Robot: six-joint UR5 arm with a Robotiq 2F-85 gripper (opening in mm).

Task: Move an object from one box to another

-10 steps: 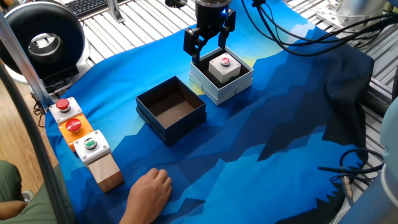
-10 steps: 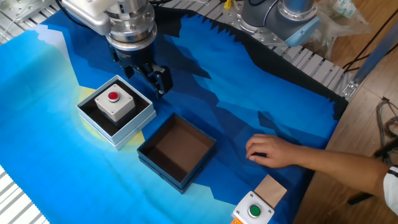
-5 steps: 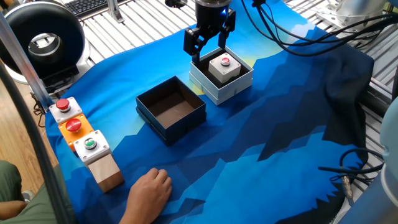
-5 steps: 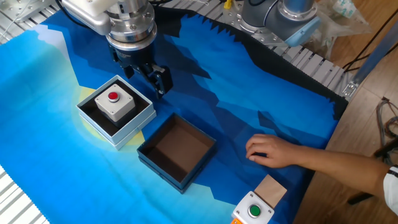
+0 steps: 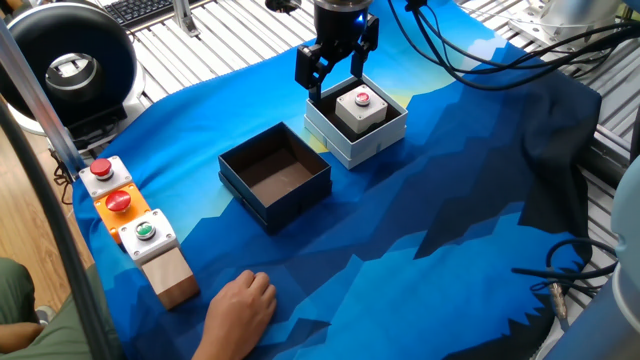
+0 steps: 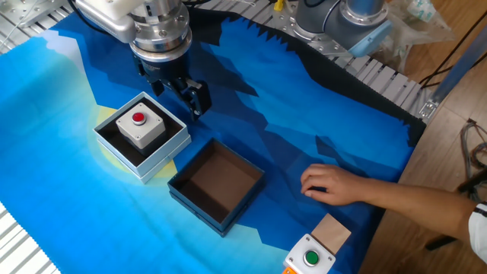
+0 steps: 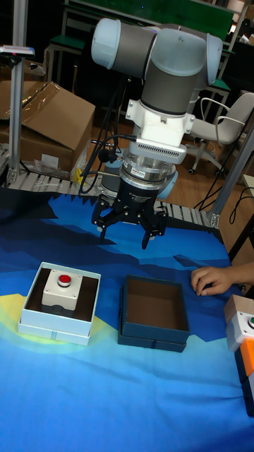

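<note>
The white-grey cube with a red button (image 5: 360,108) (image 6: 140,126) (image 7: 62,289) sits inside the white box (image 5: 350,146) (image 6: 156,157) (image 7: 49,323). Beside it stands the dark navy box (image 5: 258,195) (image 6: 194,205) (image 7: 153,335), holding nothing. My gripper (image 5: 334,68) (image 6: 176,92) (image 7: 128,229) hangs open above the cloth just behind the white box, with nothing between its fingers.
A joined row of red, orange and green button boxes (image 5: 122,203) (image 7: 243,339) with a wooden block (image 5: 170,276) (image 6: 330,230) lies near the table edge. A person's hand (image 5: 240,306) (image 6: 327,185) (image 7: 210,278) rests on the blue cloth near the navy box. Cables (image 5: 480,60) trail behind the arm.
</note>
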